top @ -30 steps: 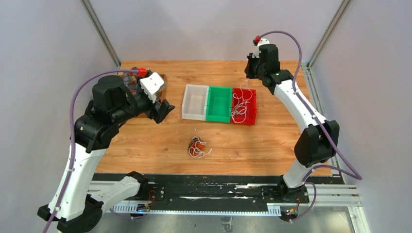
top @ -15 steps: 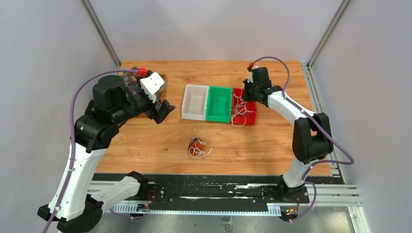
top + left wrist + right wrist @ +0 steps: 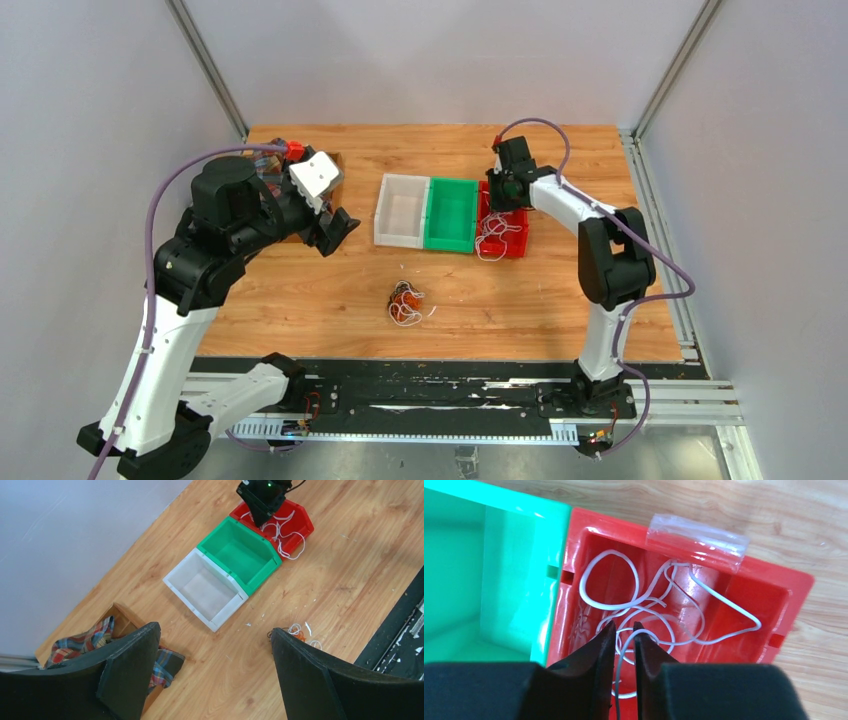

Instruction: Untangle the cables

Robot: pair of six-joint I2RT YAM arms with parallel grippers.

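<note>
Cables, thin flexible wire, in two lots. Lot one: white strands in loose loops (image 3: 493, 230) inside the red plastic open-top bin (image 3: 794, 582), some draped over its near edge onto the wooden-plank table (image 3: 300, 290). Lot two: a small knotted clump of orange-red, dark and white wire (image 3: 405, 303) lying on the table nearer the arm bases, well apart from the bins.

Bins: three in a row, side by side. White translucent plastic bin (image 3: 381, 212) on the left, green plastic bin (image 3: 514, 555) in the middle, the red one on the right. A strip of clear tape (image 3: 696, 532) sits on the red bin's far rim.

Right gripper (image 3: 624, 627): down over the red bin, black fingers narrowly parted, one white strand running through the gap, which looks wider than the strand.

Left gripper (image 3: 214, 630): raised above the table's left side, fingers spread wide, nothing between them.

Plaid cloth (image 3: 75, 641): bunched in a shallow wooden box (image 3: 122, 620) at the far left.
</note>
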